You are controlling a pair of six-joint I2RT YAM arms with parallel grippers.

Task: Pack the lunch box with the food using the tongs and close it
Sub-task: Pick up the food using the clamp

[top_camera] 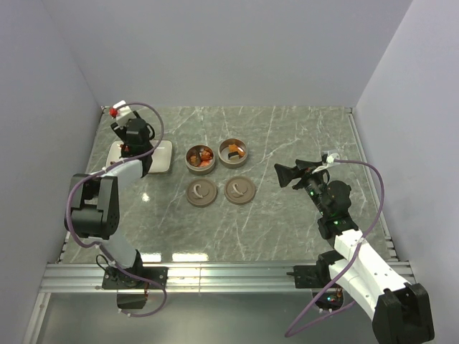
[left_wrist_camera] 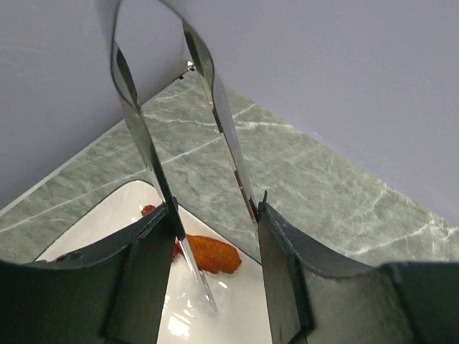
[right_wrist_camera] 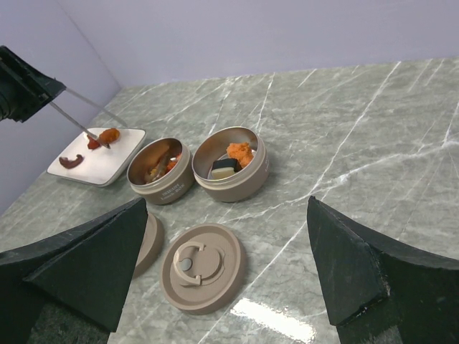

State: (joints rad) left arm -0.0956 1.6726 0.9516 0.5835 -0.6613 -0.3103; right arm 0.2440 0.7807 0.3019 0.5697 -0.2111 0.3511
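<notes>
Lunch box packing looks partly done to us, so here's the rundown.

The black-and-white left robot arm (top_camera: 93, 208) reaches into the far left corner, because that's where the white rectangular ceramic plate (top_camera: 163, 154) sits with what's left to move. The left end effector (left_wrist_camera: 215, 209) is clenched on the slim shiny steel tongs (left_wrist_camera: 140, 136). It's pressing both blades partway together with the tips down at the plate, so we reckon a grab is lining up.

The right end effector (right_wrist_camera: 228, 204) hangs released, jaws wide with nothing in them, well apart from everything. Probably parked for lid duty.

The lunch box itself is two round tan metal tins (top_camera: 200, 158) side by side mid-counter, just right of the plate. Both are uncovered so pieces can drop in, and both have some food inside. Their flat round tan lids (top_camera: 201, 191) lie just in front, ring handles up, out of the tongs' way.

Smallest is the food on the plate. An orange crumbed piece (left_wrist_camera: 211, 254) lies right at the tong tips, though we can't tell if they touch. A red-brown curved piece (right_wrist_camera: 70, 161) sits near it.

The counter (top_camera: 287, 129) is glossy grey-green marble-look with white veins. Plain pale lilac walls (top_camera: 215, 50) close in three sides.
</notes>
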